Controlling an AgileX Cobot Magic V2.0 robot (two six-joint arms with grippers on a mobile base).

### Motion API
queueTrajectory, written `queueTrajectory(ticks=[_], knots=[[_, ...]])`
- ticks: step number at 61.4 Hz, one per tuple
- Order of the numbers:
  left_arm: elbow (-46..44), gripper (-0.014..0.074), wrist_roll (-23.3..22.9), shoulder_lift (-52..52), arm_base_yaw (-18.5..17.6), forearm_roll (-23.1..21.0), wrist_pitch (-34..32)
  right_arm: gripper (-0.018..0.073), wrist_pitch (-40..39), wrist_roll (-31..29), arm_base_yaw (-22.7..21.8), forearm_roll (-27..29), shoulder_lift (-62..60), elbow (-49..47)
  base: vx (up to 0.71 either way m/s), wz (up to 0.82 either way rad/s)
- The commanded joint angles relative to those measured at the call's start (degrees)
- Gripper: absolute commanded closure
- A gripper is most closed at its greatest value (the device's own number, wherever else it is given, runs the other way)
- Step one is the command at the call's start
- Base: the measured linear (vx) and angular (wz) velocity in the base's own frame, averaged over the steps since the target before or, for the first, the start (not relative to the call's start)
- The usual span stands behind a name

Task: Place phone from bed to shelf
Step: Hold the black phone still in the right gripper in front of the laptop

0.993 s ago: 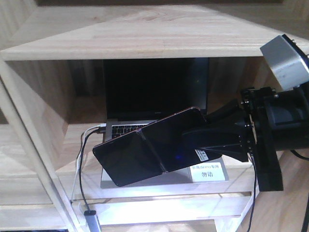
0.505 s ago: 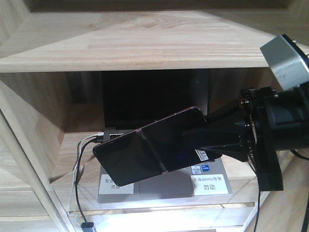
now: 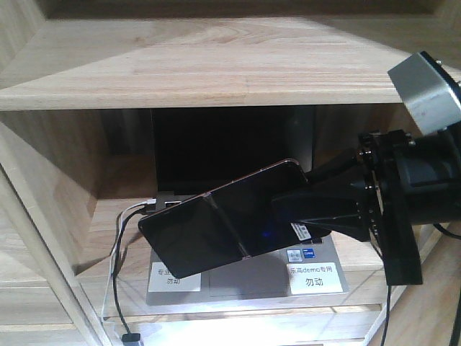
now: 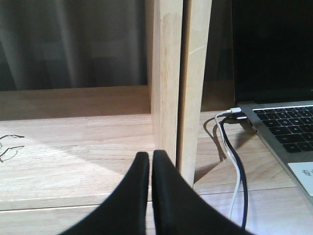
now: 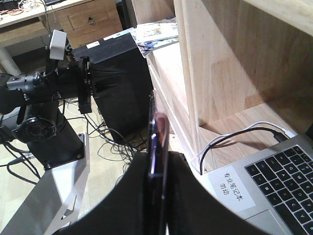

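**Phone held in front of the laptop compartment of the shelf**

The right gripper (image 3: 294, 209) has its black fingers (image 3: 324, 216) closed on one short end of the phone (image 3: 209, 231), one on each flat face. In the front view the phone is in the air, a glossy black slab with a seam across its middle. It tilts so that its free end, to the left of the picture, hangs lower than the gripped end. A small white barcode sticker (image 3: 301, 232) shows just beside the fingers.

The phone sits in front of the open compartment of the pale wooden shelf (image 3: 216, 65). It covers most of the keyboard of the grey laptop (image 3: 245, 277) that stands open on the compartment's board. From the right wrist view the phone (image 5: 157, 137) appears edge-on between the two fingers (image 5: 186, 196). It looks to be clear of the laptop (image 5: 283, 181), though the angle does not settle this.

Two white labels (image 3: 315, 275) with printed characters are stuck on the laptop's palm rest. A white cable and a black cable (image 4: 234, 166) run from the laptop's left side forward over the shelf board.

The left gripper (image 4: 149, 164) is low in front of an upright wooden divider (image 4: 178, 83) of the shelf. Its two dark fingers (image 4: 166, 196) are pressed almost together with only a thin slit between them and nothing held. The board beneath it is bare wood, and the laptop's keyboard (image 4: 288, 127) lies in the compartment to the right of the divider.
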Motion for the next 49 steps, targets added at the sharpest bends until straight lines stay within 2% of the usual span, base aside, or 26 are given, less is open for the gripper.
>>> queueTrajectory(ticks=[1,49], knots=[[0.1,0.0596,-0.2,-0.3,-0.2,-0.4,-4.2,0.056,4.1,0.1,-0.1,5.5,-1.2,-1.5,0.0,0.0],[0.1,0.0596,-0.2,-0.3,-0.2,-0.4,-4.2,0.056,4.0,0.1,-0.1,5.9,-1.2,-1.5,0.0,0.0]])
